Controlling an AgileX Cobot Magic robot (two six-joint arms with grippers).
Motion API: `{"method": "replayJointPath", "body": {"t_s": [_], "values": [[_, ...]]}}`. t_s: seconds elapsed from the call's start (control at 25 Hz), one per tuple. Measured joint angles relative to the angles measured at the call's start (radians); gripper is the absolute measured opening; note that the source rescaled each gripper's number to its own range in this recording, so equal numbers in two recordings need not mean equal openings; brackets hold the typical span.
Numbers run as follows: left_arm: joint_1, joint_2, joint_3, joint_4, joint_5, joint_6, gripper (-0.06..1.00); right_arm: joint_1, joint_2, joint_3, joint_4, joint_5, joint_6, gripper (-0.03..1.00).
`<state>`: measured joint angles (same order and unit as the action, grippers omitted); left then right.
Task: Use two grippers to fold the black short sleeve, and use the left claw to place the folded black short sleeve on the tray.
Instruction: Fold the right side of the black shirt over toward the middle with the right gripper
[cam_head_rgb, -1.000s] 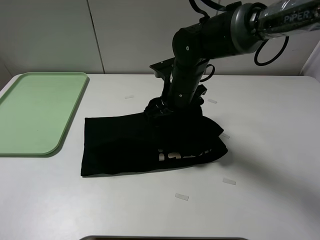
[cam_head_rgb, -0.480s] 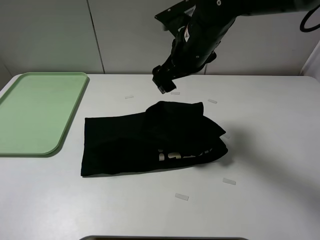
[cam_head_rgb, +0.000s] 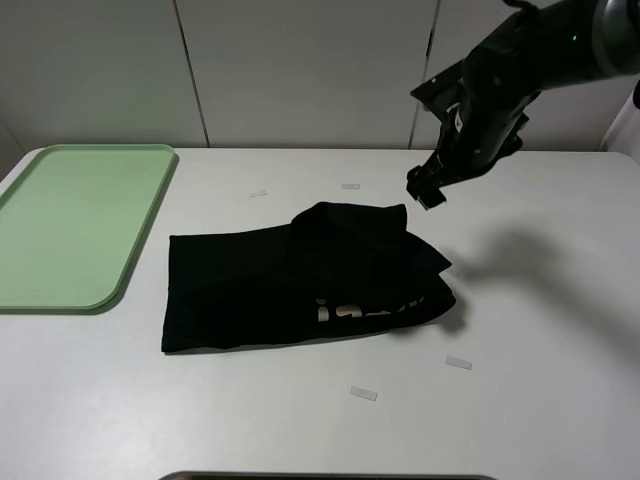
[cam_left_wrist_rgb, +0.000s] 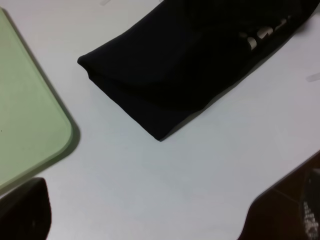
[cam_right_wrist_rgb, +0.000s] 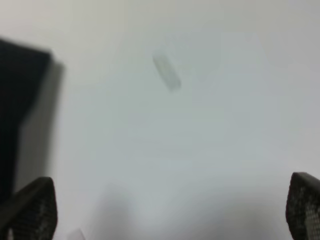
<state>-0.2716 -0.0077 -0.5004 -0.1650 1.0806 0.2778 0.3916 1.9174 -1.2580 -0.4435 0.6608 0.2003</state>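
While flat, shirt (cam_head_rgb: 250, 290) lengthwise toward tray (cam_head_rgb: 80, 225).

I've got a white table (cam_head_rgb: 560, 400) filling most of the high view. Small pale tape strips lie flat on it: one strip (cam_head_rgb: 258, 193) at the far side left of centre, another strip (cam_head_rgb: 350, 186) far centre, a third strip (cam_head_rgb: 364, 394) near centre, and a fourth strip (cam_head_rgb: 458, 363) near right. Behind the table stands a pale panelled wall (cam_head_rgb: 300, 70) with two vertical seams. A dark edge (cam_head_rgb: 330, 476) shows at the near border; I can't tell what it is.
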Motion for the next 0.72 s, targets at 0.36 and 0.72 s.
{"method": "replayJointPath", "body": {"t_s": [0.36,0.72], "values": [[0.000,0.000,0.000,0.001,0.000,0.000,1.00,0.112,0.014,0.042,0.232,-0.046,0.050,1.00],[0.000,0.000,0.000,0.001,0.000,0.000,1.00,0.264,0.016,0.042,0.429,-0.125,-0.005,1.00]]}}
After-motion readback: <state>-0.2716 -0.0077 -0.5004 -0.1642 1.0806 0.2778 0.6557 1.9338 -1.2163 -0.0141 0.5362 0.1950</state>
